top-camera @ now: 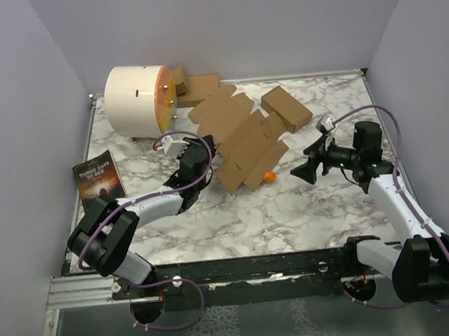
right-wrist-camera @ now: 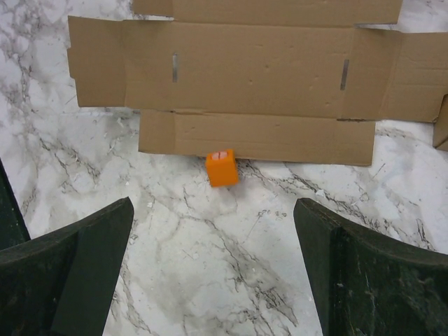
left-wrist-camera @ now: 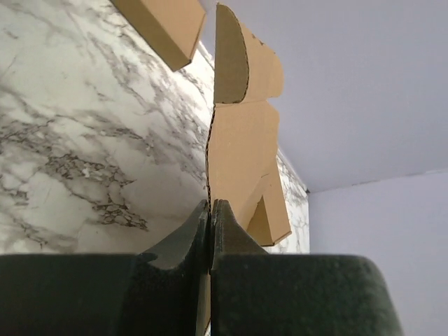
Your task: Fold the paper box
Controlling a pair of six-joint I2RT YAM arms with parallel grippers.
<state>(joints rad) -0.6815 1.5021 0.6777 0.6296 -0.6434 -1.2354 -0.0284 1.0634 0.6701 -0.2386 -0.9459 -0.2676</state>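
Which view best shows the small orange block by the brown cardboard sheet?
Right wrist: small orange block, close, central, at the edge of the brown cardboard sheet. Top external: a tiny spot. Left wrist: absent.

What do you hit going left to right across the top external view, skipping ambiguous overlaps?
book → white drum → left end effector (shut on the box edge) → paper box → right end effector (open)

The dark book at the left edge of the bench carries a pale title on its cover: "THREE DAYS TO SEE". The orange cube has a small pale round mark on top, too small to read.
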